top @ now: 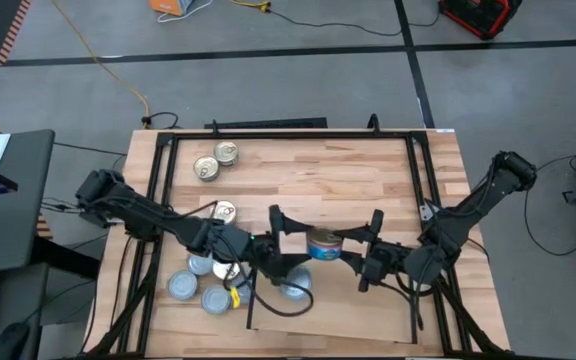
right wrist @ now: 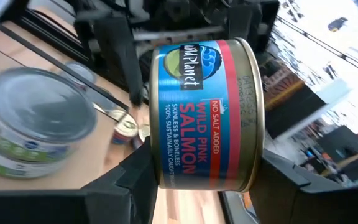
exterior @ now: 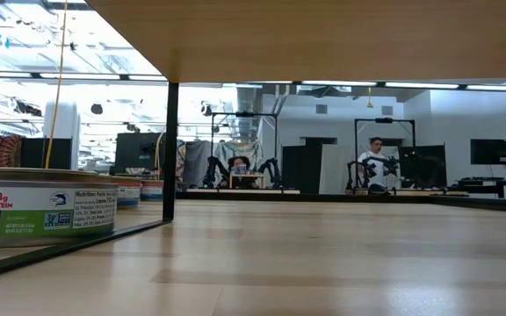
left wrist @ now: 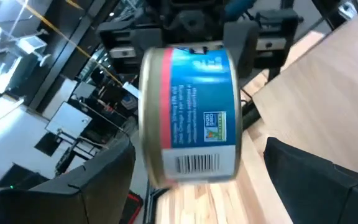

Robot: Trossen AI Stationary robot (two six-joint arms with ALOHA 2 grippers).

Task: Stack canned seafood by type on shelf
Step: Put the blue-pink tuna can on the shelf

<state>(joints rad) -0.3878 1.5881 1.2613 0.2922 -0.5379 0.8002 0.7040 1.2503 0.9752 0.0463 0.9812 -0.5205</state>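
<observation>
A blue-and-red salmon tin hangs in the air over the table's middle, with my right gripper shut on it from the right. My left gripper faces it from the left, open. In the left wrist view its two fingers stand wide on either side of the tin, with a gap on both sides. Gold-lidded tins sit on the tabletop at the far left. Silvery-lidded tins sit at the near left. The shelf board lies at the near edge. My right gripper pinches the tin's two flat ends between its two fingers. The fingers come in about level from the table's right. The tin is lifted clear of the table and lies on its side, its label facing the wrist camera.
A black metal frame runs around the tabletop. In the low view the shelf board spans overhead on a black post, with a labelled tin standing to its left. People sit in the room far behind. The tabletop's far right is bare wood.
</observation>
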